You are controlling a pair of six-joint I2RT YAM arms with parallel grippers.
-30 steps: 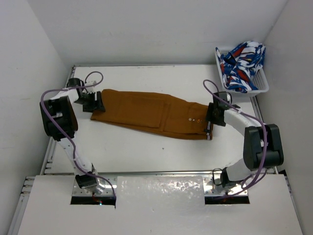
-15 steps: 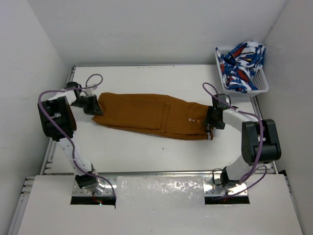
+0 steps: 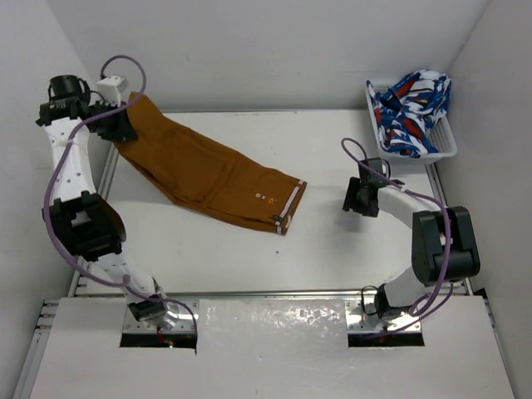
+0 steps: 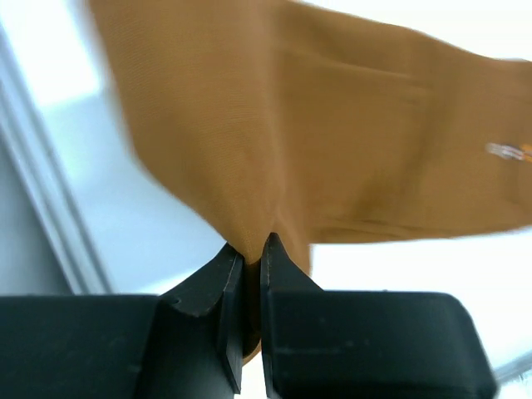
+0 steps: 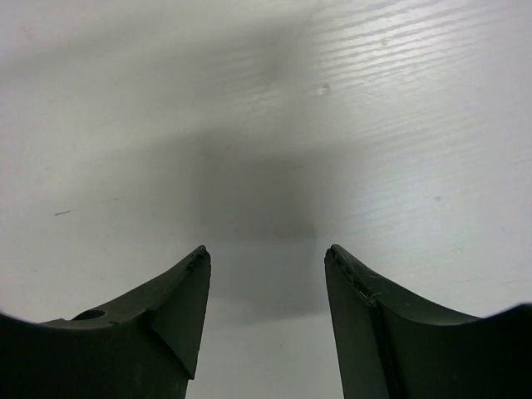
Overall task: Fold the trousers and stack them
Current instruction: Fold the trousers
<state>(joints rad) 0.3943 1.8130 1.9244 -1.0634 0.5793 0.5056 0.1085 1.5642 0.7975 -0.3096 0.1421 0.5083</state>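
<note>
The mustard-brown trousers (image 3: 208, 170) stretch slantwise from the back left corner down to the middle of the table. My left gripper (image 3: 125, 125) is shut on their leg end and holds it raised near the left wall. In the left wrist view the fabric (image 4: 291, 125) is pinched between the black fingers of that gripper (image 4: 249, 245) and hangs away from them. The waistband end (image 3: 287, 208), with rivets and a striped edge, lies on the table. My right gripper (image 3: 356, 198) stands open to the right of the waistband, apart from it. In the right wrist view this gripper (image 5: 266, 253) has only bare table between its fingers.
A white basket (image 3: 445, 150) at the back right holds blue-white-red patterned clothes (image 3: 411, 104). White walls close in on the left, back and right. The left arm's purple cable (image 3: 125, 66) loops above the gripper near the left wall.
My left gripper shut on the leg end and rose toward the back left corner. The trousers slid left with it, and the waistband left the right gripper, which stayed open.
</note>
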